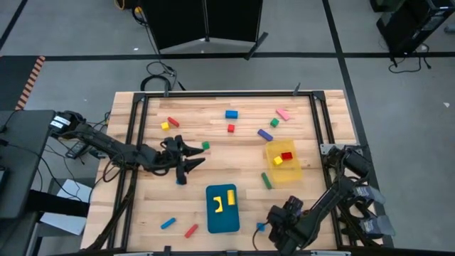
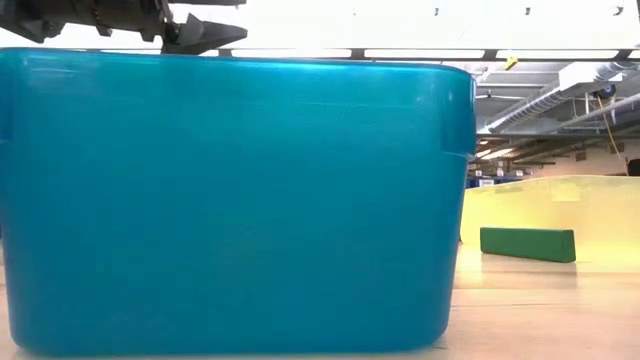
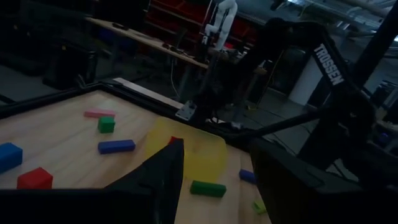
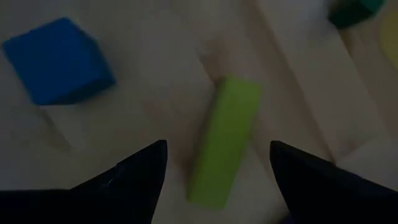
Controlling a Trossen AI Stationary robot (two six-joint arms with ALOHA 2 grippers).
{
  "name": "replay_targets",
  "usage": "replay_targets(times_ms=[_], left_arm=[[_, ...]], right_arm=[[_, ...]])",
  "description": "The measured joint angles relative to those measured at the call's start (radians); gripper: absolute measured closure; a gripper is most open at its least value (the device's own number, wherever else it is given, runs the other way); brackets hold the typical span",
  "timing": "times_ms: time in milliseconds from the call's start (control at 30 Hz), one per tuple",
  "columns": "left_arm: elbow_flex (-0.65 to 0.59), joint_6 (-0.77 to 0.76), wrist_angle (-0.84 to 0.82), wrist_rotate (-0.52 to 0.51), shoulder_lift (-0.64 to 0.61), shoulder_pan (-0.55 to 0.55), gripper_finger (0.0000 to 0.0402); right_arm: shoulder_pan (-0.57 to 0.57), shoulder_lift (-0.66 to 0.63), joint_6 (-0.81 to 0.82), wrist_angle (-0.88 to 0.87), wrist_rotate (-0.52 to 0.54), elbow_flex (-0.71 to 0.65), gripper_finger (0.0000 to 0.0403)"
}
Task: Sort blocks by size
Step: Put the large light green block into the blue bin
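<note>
Blocks lie scattered on the wooden table. In the right wrist view a light green bar (image 4: 224,140) lies flat on the table, with a blue cube (image 4: 59,59) beside it. My right gripper (image 4: 217,144) is open near the table's near edge (image 1: 274,227), pointing down. Its fingers stand on either side of the green bar without touching it. The blue cube also shows in the high view (image 1: 261,227). My left gripper (image 1: 193,157) is open and empty above the table's middle left, near a small green cube (image 1: 205,145).
A blue tray (image 1: 222,217) at the near middle holds yellow pieces. A translucent yellow bin (image 1: 284,171) to its right holds a red and a yellow block. A dark green bar (image 1: 266,181) lies between them. Several more blocks lie along the far side, and a blue bar (image 1: 168,223) and a red bar (image 1: 191,230) at near left.
</note>
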Motion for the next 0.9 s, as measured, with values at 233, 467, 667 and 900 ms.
replay_targets(times_ms=[233, 467, 667, 900], left_arm=[[0.001, -0.001, 0.001, 0.001, 0.000, -0.004, 0.0208], [0.001, -0.002, 0.001, 0.002, 0.000, -0.004, 0.0208], [0.001, -0.002, 0.001, 0.001, 0.000, -0.004, 0.0208], [0.001, -0.003, 0.001, 0.001, 0.000, -0.004, 0.0208]], right_arm=[[0.001, -0.014, 0.015, 0.148, -0.043, -0.124, 0.0115], [-0.002, -0.014, 0.010, 0.192, -0.050, -0.147, 0.0156], [-0.003, -0.011, 0.009, 0.214, -0.045, -0.146, 0.0250], [-0.007, -0.010, 0.011, 0.208, -0.028, -0.146, 0.0290]])
